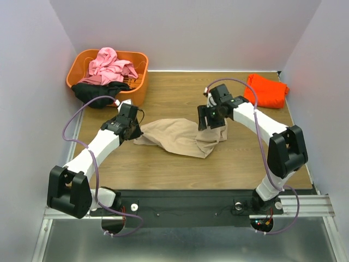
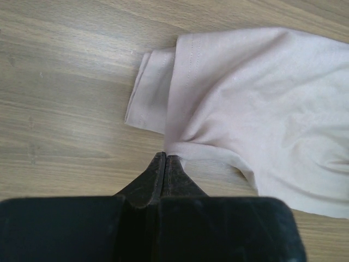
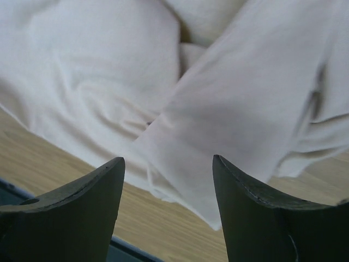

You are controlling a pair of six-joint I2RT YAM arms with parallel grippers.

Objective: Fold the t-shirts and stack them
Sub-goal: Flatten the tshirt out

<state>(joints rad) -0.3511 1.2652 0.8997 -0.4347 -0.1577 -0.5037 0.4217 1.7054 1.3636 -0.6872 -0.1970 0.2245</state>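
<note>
At the far left corner of the counter [image 1: 163, 169] an orange basket [image 1: 82, 61] is seen. A crumpled pink shirt [image 1: 112, 64] is piled in it, and a black shirt [image 1: 98, 93] is draped over its near rim, with part of it hanging down to the counter.

Just in front of the basket, the left tool [image 2: 166, 158] is held low over the wood. Its jaws are pressed fully together, and the left edge of the tan shirt [image 1: 180, 136] is pinched at their tips. In the left wrist view creases are seen gathering in the cloth toward that spot, and a sleeve is folded flat just beyond it.

The tan shirt is spread in the middle of the counter, rumpled. It is bunched higher at its right end.

Above that bunched end the right tool [image 3: 168, 159] is poised. Its jaws are parted wide and nothing is held between them; only loose folds of tan cloth are seen under them.

At the far right corner an orange-red shirt [image 1: 267, 90] is laid as a compact bundle, well apart from the tan one.
</note>
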